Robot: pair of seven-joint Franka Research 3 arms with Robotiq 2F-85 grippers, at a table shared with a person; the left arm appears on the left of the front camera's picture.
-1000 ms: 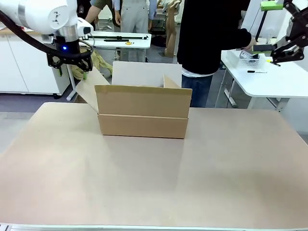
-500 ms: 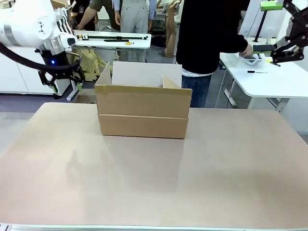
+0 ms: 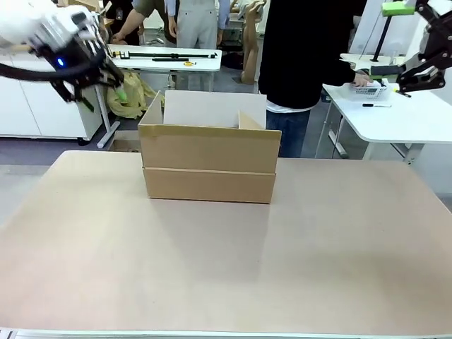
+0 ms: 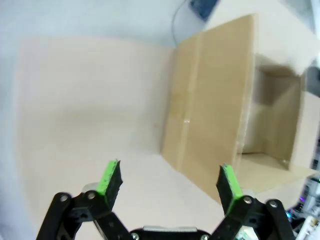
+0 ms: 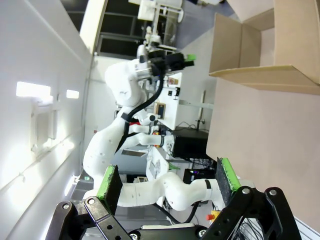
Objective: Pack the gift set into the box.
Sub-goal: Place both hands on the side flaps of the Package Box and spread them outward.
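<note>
The box [image 3: 210, 159], a brown cardboard carton with its flaps raised, stands on the table's far middle. Its inside [image 4: 272, 120] looks bare where it shows. My left gripper [image 3: 103, 97] hangs open in the air up and left of the box, holding nothing; its green pads [image 4: 110, 177] frame the box's side [image 4: 210, 100] from above. My right gripper [image 3: 392, 39] is open high at the far right, well away from the box, which also appears as the box [image 5: 260, 50] in its own view past the pads [image 5: 226, 180]. The gift set is out of view.
A person in a black top [image 3: 307, 49] stands behind the box, one hand [image 3: 361, 79] at a white basket [image 3: 371, 90] on a white side table [image 3: 395, 116]. The tan tabletop [image 3: 226, 261] stretches in front of the box. My left arm [image 5: 125, 85] is visible in the right wrist view.
My left gripper has risen and drawn back to the left, away from the box's left flap. That flap went from leaning outward to standing upright. The right gripper has held still.
</note>
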